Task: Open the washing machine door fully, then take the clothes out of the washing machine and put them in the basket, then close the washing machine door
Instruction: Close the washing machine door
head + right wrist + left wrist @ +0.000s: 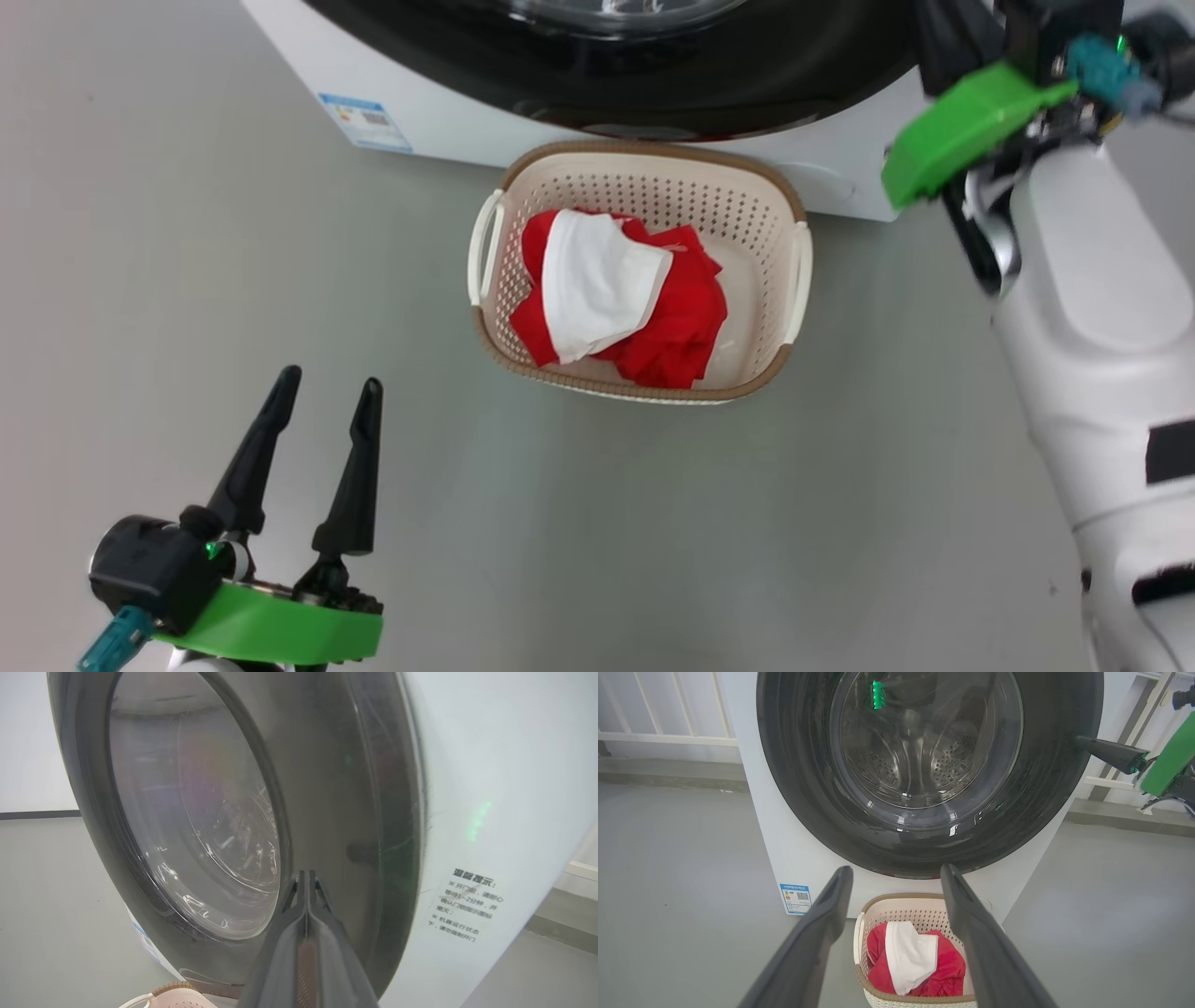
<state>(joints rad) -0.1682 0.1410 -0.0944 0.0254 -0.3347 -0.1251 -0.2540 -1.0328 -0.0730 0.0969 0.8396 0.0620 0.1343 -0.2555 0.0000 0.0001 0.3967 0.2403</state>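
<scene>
— Clothes (621, 294), red and white fabric, fill our cream perforated basket (653, 173) beside the white washing machine (448, 112); left gripper (330, 377) spread, empty.
— Our right wrist view adds the right gripper (306, 873), fingers pressed together at the closed glossy black door (373, 812)

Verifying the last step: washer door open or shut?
Shut. The washing machine door sits flush against the washing machine front, no gap at its rim in either wrist view. Whether it latched: cannot tell.
</scene>
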